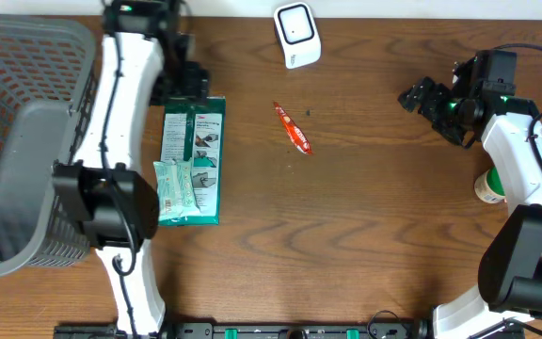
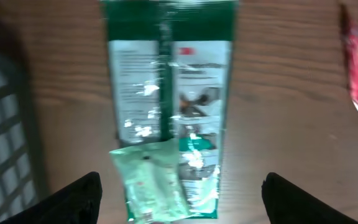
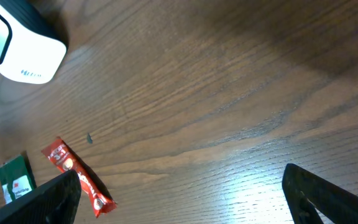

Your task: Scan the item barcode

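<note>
Green package (image 1: 194,155), with a pale green packet (image 1: 177,186) on its near end, lies flat on the tabletop (image 1: 365,207) directly under your left tool (image 2: 182,193), whose jaws stand spread and hold nothing. Your right tool (image 3: 179,186) is also released and empty, well apart. The white scanner (image 1: 296,35) sits at the far edge, with a red sachet (image 1: 293,129) nearer it. By my judgement nothing is presented to the scanner, so pick-up and scan are outstanding.

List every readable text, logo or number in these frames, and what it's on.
Nothing is sharp enough to quote.
green package: red logo and blocks of print, too blurred to read.
pale green pouch: print too blurred to read.
red sachet: white lettering too small to read.
white scanner: small blue marking, unreadable.
</note>
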